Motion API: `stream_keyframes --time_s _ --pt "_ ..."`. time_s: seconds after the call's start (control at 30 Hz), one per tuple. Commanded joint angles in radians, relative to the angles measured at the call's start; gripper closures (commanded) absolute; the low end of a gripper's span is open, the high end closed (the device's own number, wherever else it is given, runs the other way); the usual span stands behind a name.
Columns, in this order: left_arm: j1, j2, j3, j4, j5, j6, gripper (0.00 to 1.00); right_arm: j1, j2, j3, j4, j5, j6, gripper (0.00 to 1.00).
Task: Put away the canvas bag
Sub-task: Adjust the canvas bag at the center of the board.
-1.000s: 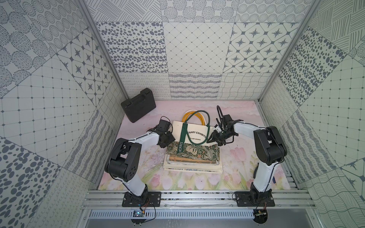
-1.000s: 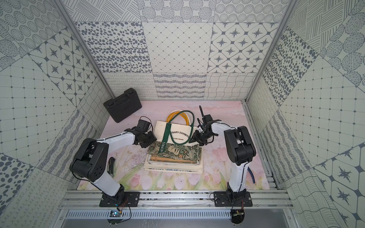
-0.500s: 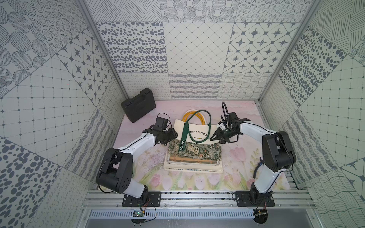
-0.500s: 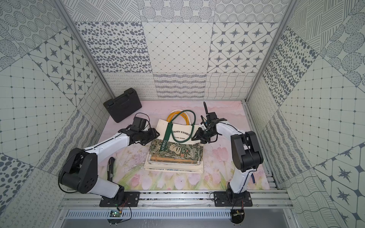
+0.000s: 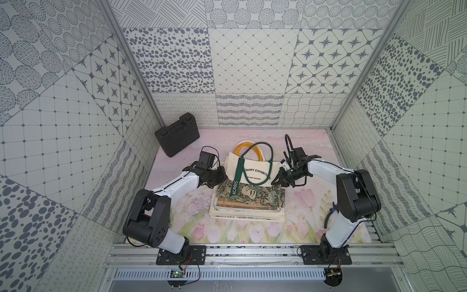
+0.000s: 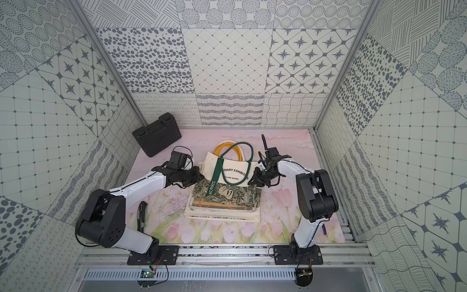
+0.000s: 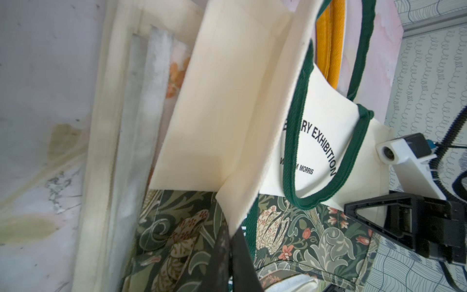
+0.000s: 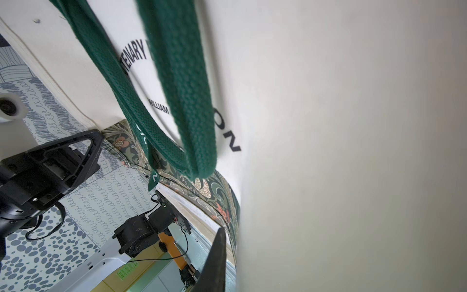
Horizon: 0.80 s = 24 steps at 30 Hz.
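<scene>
The canvas bag [image 5: 252,166] [image 6: 232,169] is cream with black lettering, green handles [image 5: 270,161] and a floral lower half. It lies on top of a stack of folded bags [image 5: 247,212]. My left gripper [image 5: 222,177] [image 7: 231,235] is shut on a cream fold at the bag's left edge, with the cloth [image 7: 227,101] pinched between the dark fingers. My right gripper [image 5: 275,180] [image 8: 228,231] is at the bag's right edge. Its one visible finger lies against the cream cloth [image 8: 328,126], which hides the other finger.
A black plastic case [image 5: 177,137] leans in the back left corner. Yellow handles [image 5: 246,149] of a lower bag stick out behind the stack. A green strap marked MORRIS [image 5: 236,182] lies across the floral part. Patterned walls close in three sides.
Both grippers have moved in to the bag's side edges and closed on the cloth. The left one shut in the last half second.
</scene>
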Motion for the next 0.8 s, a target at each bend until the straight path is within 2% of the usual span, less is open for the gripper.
stream_keyframes --time_s 0.0,0.43,0.77 --pt "-0.001 -0.066 -0.040 0.010 0.140 0.005 1.00 0.007 -0.035 -0.010 0.028 -0.054 -0.011 0.85" --pt "0.000 -0.274 -0.103 -0.146 0.090 0.036 1.00 0.044 -0.092 -0.031 0.038 -0.084 0.030 0.85" --pt "-0.001 -0.291 -0.143 -0.151 0.068 0.056 1.00 0.083 -0.114 -0.110 0.103 -0.070 0.080 0.85"
